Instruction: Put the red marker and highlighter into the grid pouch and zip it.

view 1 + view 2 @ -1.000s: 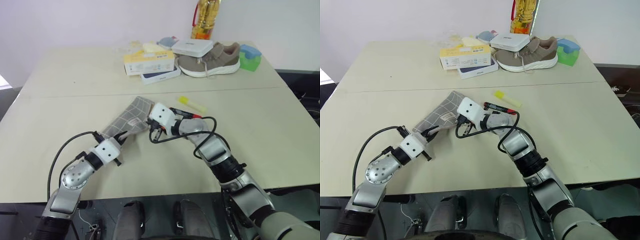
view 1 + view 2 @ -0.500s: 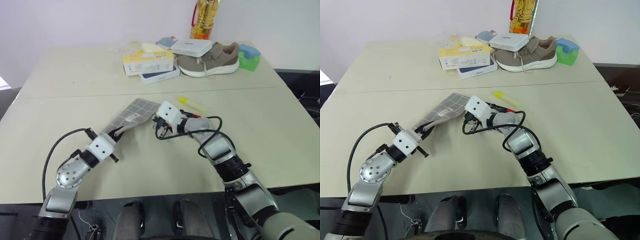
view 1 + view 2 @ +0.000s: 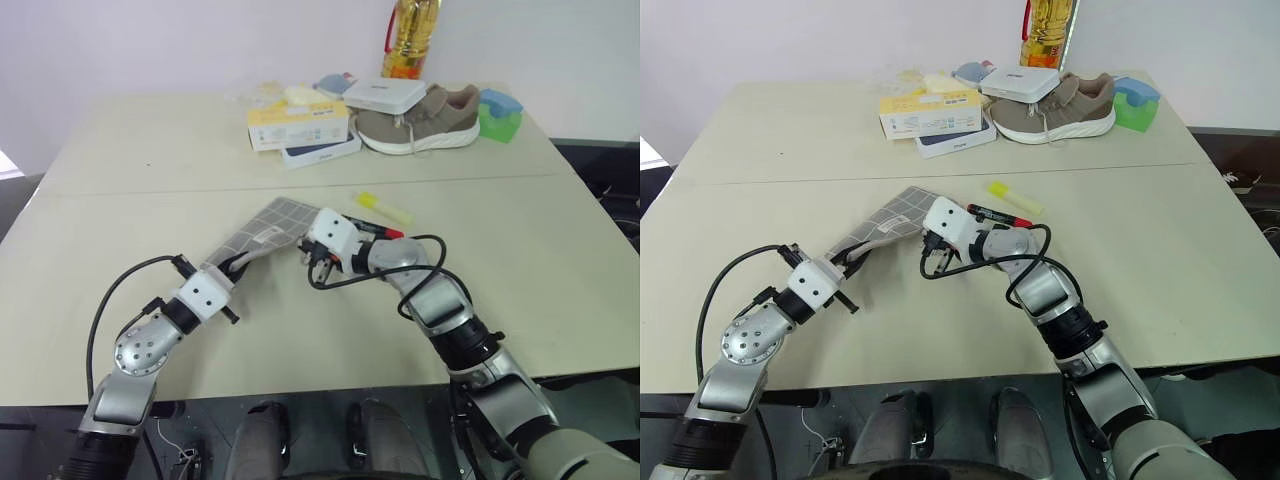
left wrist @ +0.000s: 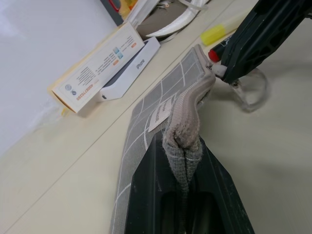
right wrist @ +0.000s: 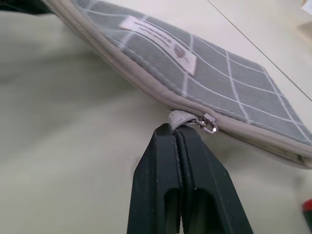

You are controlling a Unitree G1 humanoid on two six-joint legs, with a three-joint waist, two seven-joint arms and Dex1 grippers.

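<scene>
The grid pouch [image 3: 266,231], grey with white lines and a white label, hangs stretched just above the table between my two grippers. My left gripper [image 3: 238,268] is shut on its near end; the fabric [image 4: 181,127] is pinched between the black fingers. At the far end my right gripper [image 5: 176,129] is shut on the zipper pull [image 5: 178,118]. The red marker [image 3: 998,215] lies on the table just behind my right hand, partly hidden by it. The pale yellow highlighter [image 3: 384,207] lies a little further back, apart from the pouch.
At the back of the table [image 3: 120,210] stand a yellow-and-white box [image 3: 298,125] on a dark flat box, a tan shoe [image 3: 420,122] with a white box on it, a green container [image 3: 499,115] and a bottle [image 3: 411,38]. Black cables loop beside both wrists.
My right gripper has shifted slightly to the right with the zipper pull. The pouch, which showed its broad face before, now looks narrower and pulled taut between the grippers.
</scene>
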